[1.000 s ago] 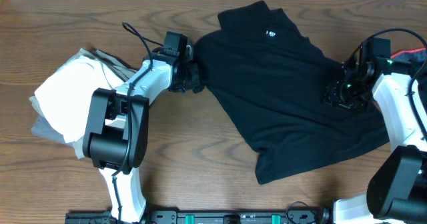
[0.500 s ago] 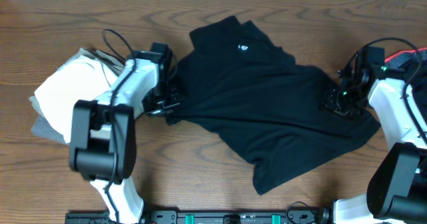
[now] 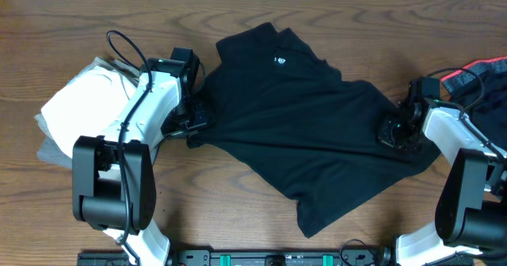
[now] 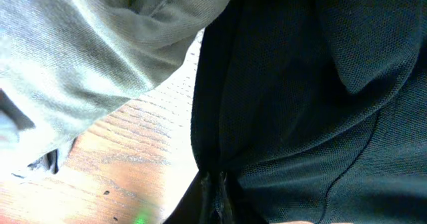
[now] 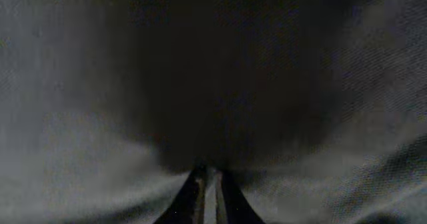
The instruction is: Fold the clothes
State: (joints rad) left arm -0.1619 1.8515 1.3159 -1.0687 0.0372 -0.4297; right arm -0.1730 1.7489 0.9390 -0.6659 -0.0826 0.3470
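2x checked wrist views. Found left gripper (image 3: 194, 125) clamped shut on black shirt (image 3: 317, 139) at its left edge, right gripper (image 3: 394, 133) likewise at right edge. Located shirt spread centrally on table (image 3: 238, 218), toward far edge. Judged step: flattening; next needed outward pull, then release.

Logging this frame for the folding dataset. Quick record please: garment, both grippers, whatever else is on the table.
garment: black shirt, spread out and rumpled on the wooden table
fold state: not yet folded
left gripper: shut on the shirt's left edge
right gripper: shut on the shirt's right edge
other: pale clothes pile at left; red item at far right, partly out of view
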